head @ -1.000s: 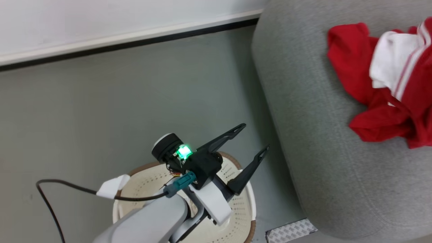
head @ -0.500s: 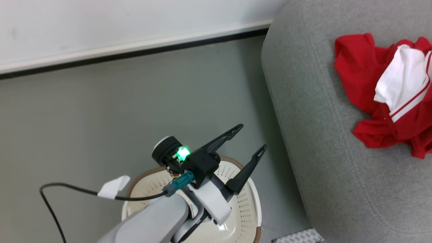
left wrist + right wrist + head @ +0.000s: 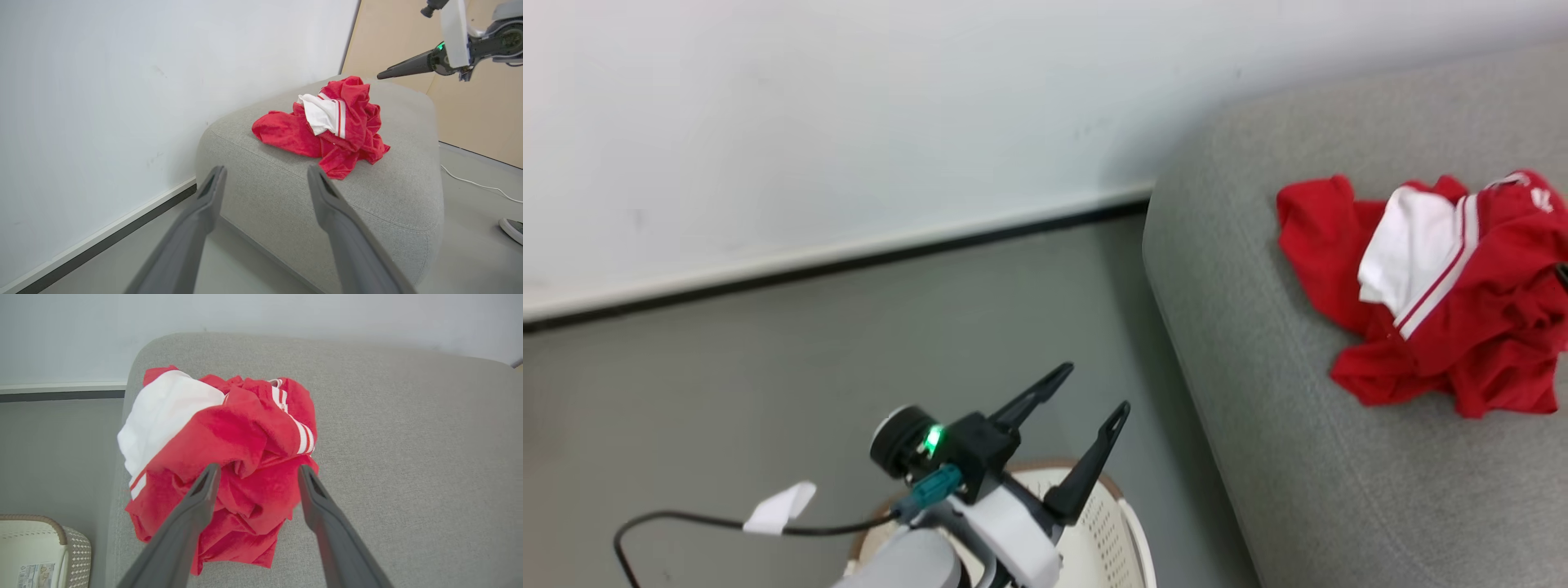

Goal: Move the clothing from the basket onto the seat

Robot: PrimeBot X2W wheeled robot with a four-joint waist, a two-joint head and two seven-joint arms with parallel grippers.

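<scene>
Clothing (image 3: 1437, 302): plain red garment and red-white striped garment, lying crumpled together on the grey sofa seat (image 3: 1258, 425).
Basket (image 3: 1115, 531): sitting on the floor beside the seat, under the left pincer (image 3: 1095, 388), which is standing wide and holding nothing.
Right pincer (image 3: 258, 468): hanging wide above the heap.

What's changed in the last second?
The head view has tilted up; that is the camera moving, not the things. On the seat the clothing has changed shape: its white panel now lies folded narrower on the heap. The right hand is open just above it, holding nothing. Unchanged: the left hand open over the basket.
</scene>
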